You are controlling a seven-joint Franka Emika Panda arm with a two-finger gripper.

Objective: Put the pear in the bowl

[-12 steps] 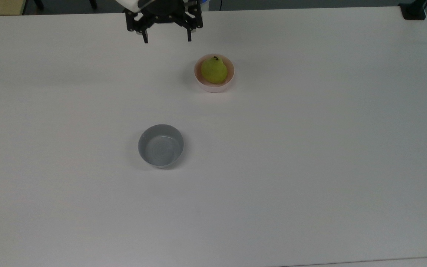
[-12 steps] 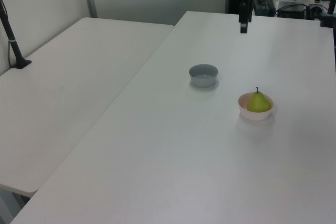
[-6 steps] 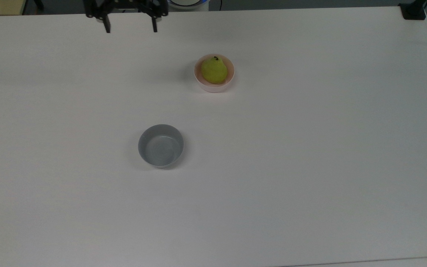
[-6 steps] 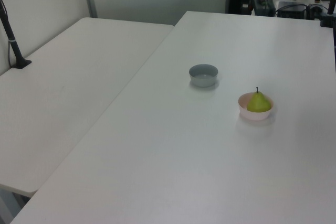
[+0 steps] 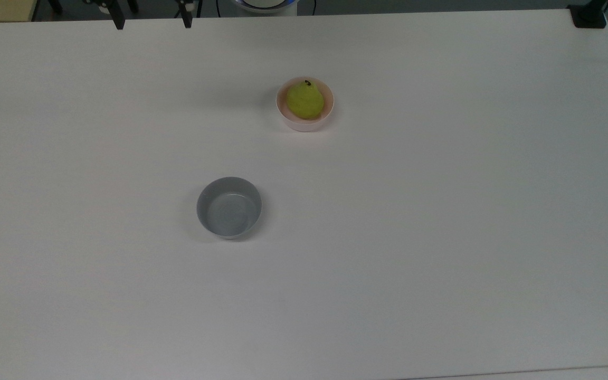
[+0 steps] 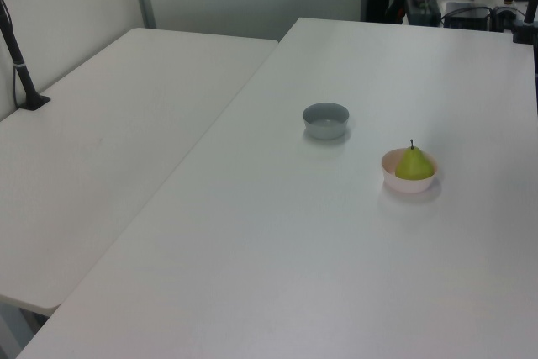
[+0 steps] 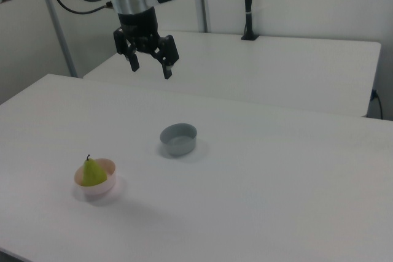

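Pincer point(image 7: 150, 65): withdrawn further toward counter point(image 5: 441, 237) edge since earlier frame, fingers spread, empty. Pear point(image 5: 304, 100): upright in pink bowl point(image 5: 284, 117); glossy, likely light, slippery; grip across belly.

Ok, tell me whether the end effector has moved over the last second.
Yes. In the top view the end effector has drifted toward the top view's left and upper edge, farther from the pink bowl, which holds the pear.
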